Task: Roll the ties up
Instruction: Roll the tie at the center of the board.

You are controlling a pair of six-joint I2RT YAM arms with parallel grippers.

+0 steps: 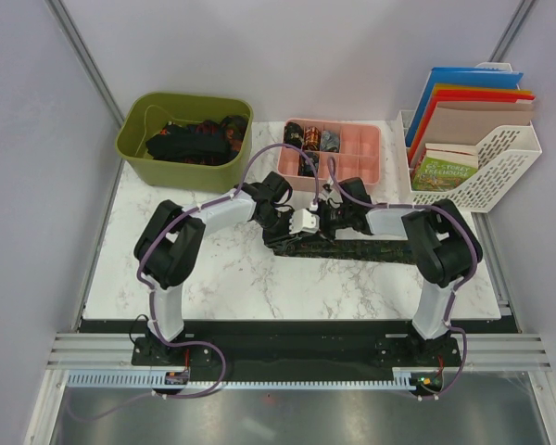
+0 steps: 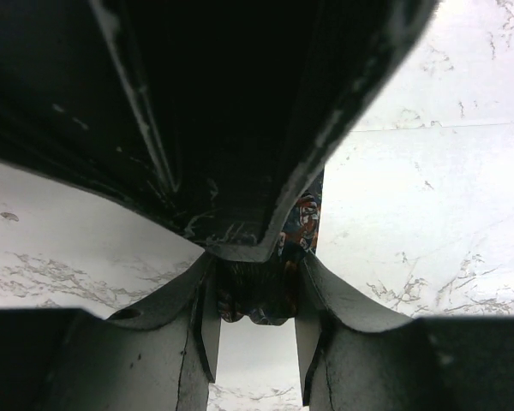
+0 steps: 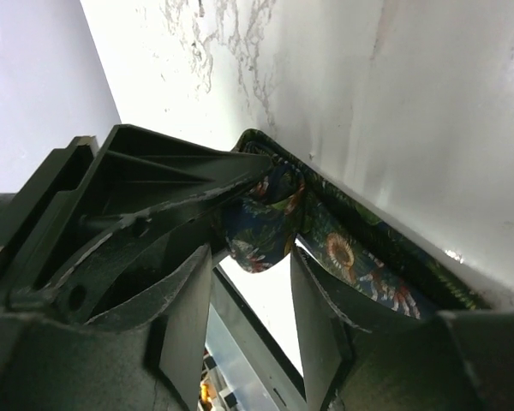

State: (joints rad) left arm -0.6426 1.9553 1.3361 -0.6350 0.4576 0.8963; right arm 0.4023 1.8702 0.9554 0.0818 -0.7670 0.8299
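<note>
Your left hand is clamped on the rolled-up end of the long, narrow dark fabric necktie with the fine green-brown pattern. In its wrist view the small roll fills only part of the gap and touches both fingers. Your right hand sits just beside it, nose to nose. Its jaws stand apart, with bright desk showing between them and a folded lump of the same necktie just ahead of their tips; you cannot tell whether the lump touches either finger. The rest of the necktie lies flat and straight on the white marbled desk, running from the two hands toward the right arm's side and partly under that arm. At the back of the desk, a loose heap of dark ties lies in the olive-green plastic bin on the left. Several small rolled ties stand in the pink compartment tray in the middle. A white mesh file rack with coloured folders and books stands on the right.
</note>
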